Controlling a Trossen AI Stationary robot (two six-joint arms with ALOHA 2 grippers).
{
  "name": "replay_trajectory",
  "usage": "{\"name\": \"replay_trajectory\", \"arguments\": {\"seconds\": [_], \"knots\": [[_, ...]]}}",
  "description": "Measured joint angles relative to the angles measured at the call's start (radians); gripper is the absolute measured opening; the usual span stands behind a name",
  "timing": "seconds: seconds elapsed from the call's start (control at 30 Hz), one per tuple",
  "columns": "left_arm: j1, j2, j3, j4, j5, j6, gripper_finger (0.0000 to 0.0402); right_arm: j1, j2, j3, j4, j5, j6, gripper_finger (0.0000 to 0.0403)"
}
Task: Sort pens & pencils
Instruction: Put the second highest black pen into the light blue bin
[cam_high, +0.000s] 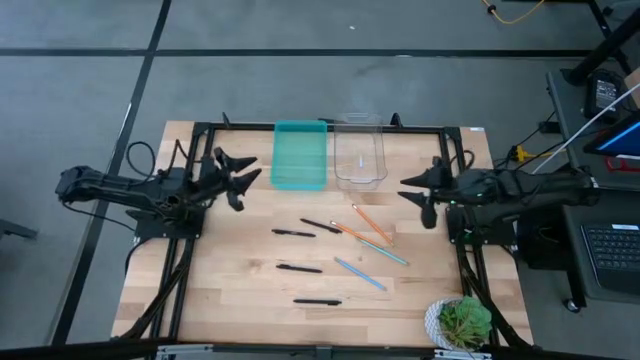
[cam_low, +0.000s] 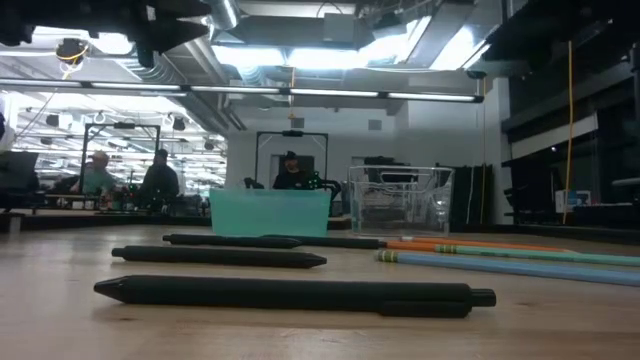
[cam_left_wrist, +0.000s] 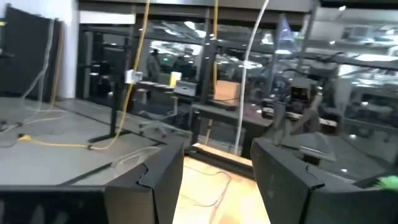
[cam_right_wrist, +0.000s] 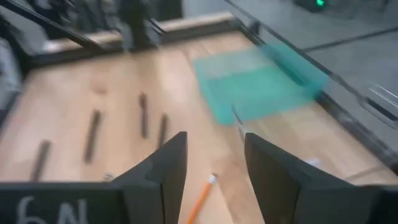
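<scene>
I judge sorting hasn't started: four black pens (cam_high: 300, 268) and four pencils (cam_high: 371, 240), two orange, two light blue, all lie on the table (cam_high: 230, 290), none in the teal bin (cam_high: 300, 155) or clear bin (cam_high: 360, 150). My left gripper (cam_high: 240, 178) and right gripper (cam_high: 418, 195) hover at the sides, fingers apart, empty. Next I'd descend on one stick, fingers straddling it.

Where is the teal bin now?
In the high view, the teal bin stands at the table's far edge, left of centre, beside the clear bin.
</scene>
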Motion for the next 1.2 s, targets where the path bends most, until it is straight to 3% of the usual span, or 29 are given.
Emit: {"name": "replay_trajectory", "arguments": {"seconds": [0.2,0.3,0.4,0.57,0.73,0.97,1.2], "knots": [[0.000,0.075,0.000,0.006,0.057,-0.070,0.0183,-0.040,0.110,0.002,-0.003,-0.035,0.082,0.0162],[0.001,0.117,0.036,-0.040,0.162,-0.148,0.0183,-0.071,0.144,0.002,-0.001,-0.100,0.117,0.0162],[0.000,0.189,0.121,-0.141,0.247,-0.144,0.0183,-0.105,0.176,0.002,0.003,-0.151,0.124,0.0162],[0.001,0.337,0.288,-0.371,0.250,-0.031,0.0182,-0.134,0.204,0.002,0.001,-0.193,0.171,0.0162],[0.000,0.484,0.354,-0.582,0.250,-0.070,0.0182,-0.134,0.208,0.002,-0.006,-0.217,0.174,0.0162],[-0.004,0.629,0.357,-0.593,0.358,-0.168,0.0182,-0.134,0.207,0.002,-0.007,-0.234,0.173,0.0162],[-0.048,0.764,0.357,-0.574,0.358,-0.157,0.0182,-0.134,0.207,0.002,-0.007,-0.247,0.171,0.0162]]}}
